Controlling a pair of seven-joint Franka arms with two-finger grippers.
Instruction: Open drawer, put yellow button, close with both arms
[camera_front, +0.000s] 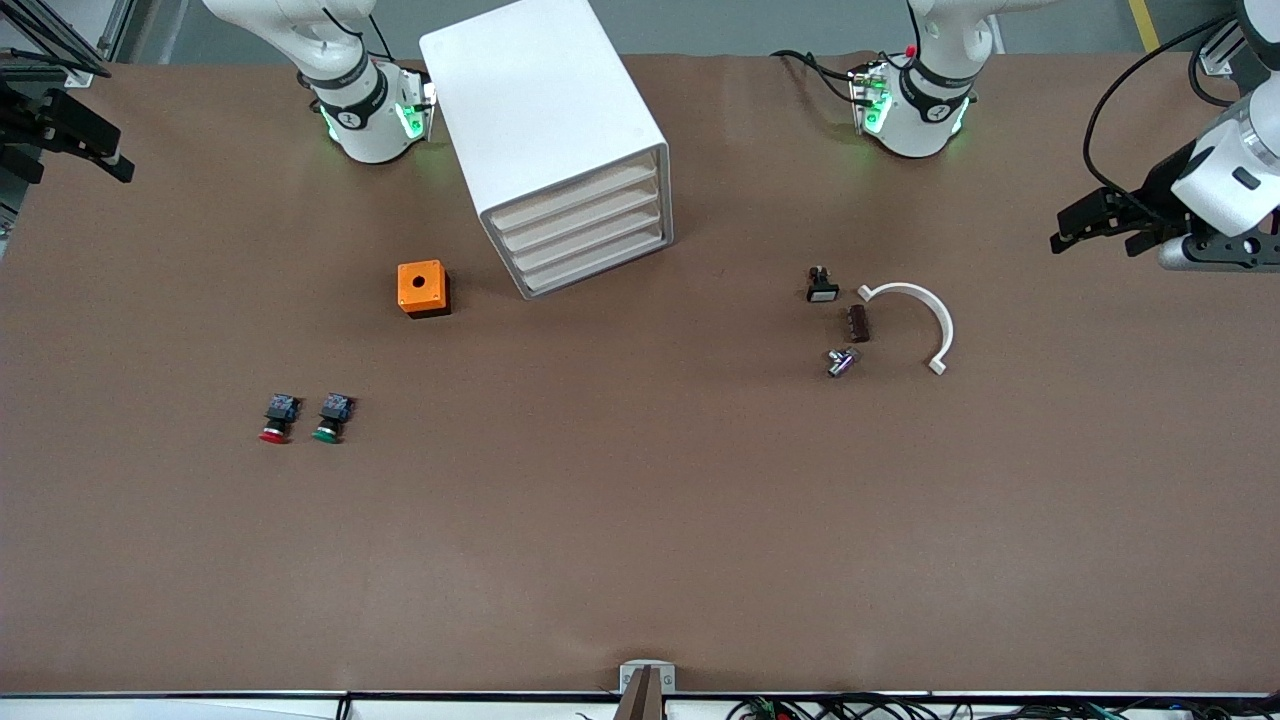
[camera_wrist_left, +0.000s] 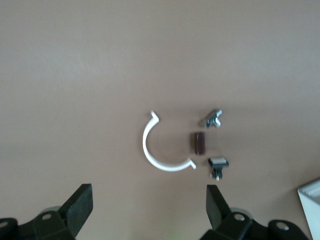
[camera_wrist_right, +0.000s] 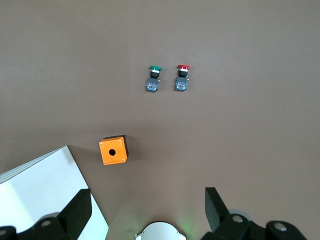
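yellow button: no yellow-capped one shows in any view, so where it lies cannot be told

front view: the white cabinet (camera_front: 540, 90) stands between the two arm bases, its four drawers all shut; the drawer (camera_front: 575, 197) to open would be one of these. the orange box (camera_front: 423, 288) sits just beside the cabinet toward the right arm's end, and the red button (camera_front: 276, 420) and green button (camera_front: 332, 418) lie side by side nearer the camera. toward the left arm's end lie a white-capped button (camera_front: 822, 285), a brown block (camera_front: 858, 323), a metal wing piece (camera_front: 840, 362) and a white clip (camera_front: 920, 315). the left arm is moving, the right waits: the left gripper (camera_front: 1095, 235) hangs over the desk (camera_front: 640, 520) edge at its own end, the right gripper (camera_front: 100, 150) over the edge at the other

left wrist view: the left gripper (camera_wrist_left: 147, 195) is spread wide and empty above the clip (camera_wrist_left: 160, 150) and its small neighbours

right wrist view: the right gripper (camera_wrist_right: 147, 197) is likewise spread and empty, over desk near the orange box (camera_wrist_right: 112, 151)

handling, as a judgement: the drawer looks like light, stiff, smooth plastic that should slide easily; the cream front strip's lip is the place to hook it, pulling straight. a button of this kind would be small, hard and rolly, best pinched across its squarish body
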